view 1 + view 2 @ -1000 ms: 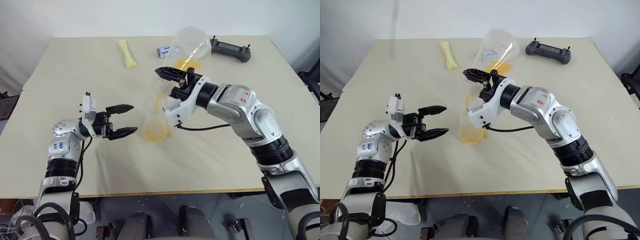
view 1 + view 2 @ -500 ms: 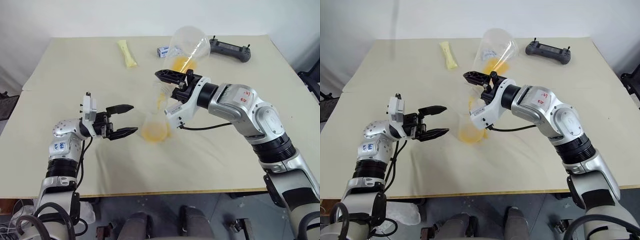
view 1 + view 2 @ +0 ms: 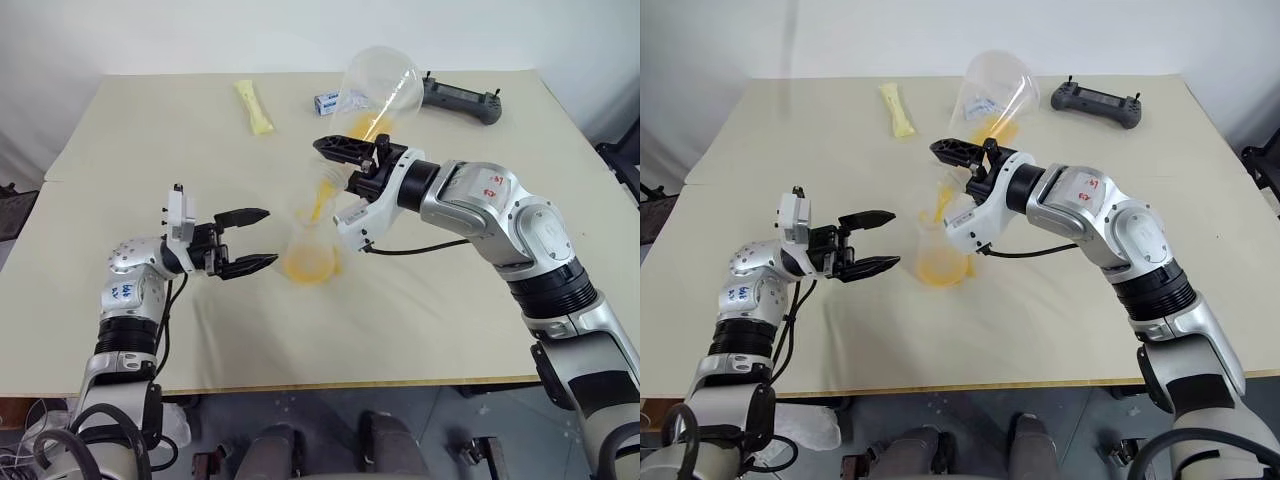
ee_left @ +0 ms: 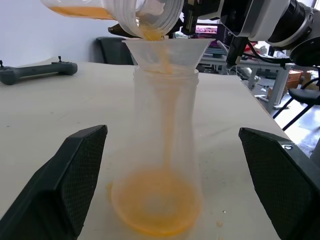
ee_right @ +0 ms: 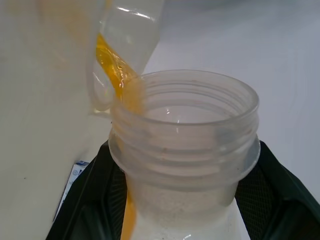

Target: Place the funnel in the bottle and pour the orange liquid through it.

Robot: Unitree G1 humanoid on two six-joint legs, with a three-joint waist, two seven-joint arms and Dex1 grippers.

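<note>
The right gripper (image 3: pixel 345 165) is clamped on the neck of the large flask (image 3: pixel 378 90), which is tipped steeply mouth-down toward the funnel (image 4: pixel 167 50). Compared with a second ago, the flask's base stands higher and the tilt is greater. The orange liquid (image 4: pixel 152 207) now runs in a visible stream from the flask mouth into the funnel and down into the bottle (image 3: pixel 310 255), where a pool covers the base.

The funnel is seated in the bottle neck. The bottle stands upright on the bench (image 3: pixel 150 130), near the centre, just right of the left gripper (image 3: pixel 250 240). That gripper's fingers stand apart, one on each side of the bottle and clear of it, unchanged.

Assessment: placement is complete and pouring is under way. Some liquid remains in the flask belly, so the tilt probably needs to be held or increased. The unsupported bottle could shift if the flask mouth bears on the funnel.
</note>
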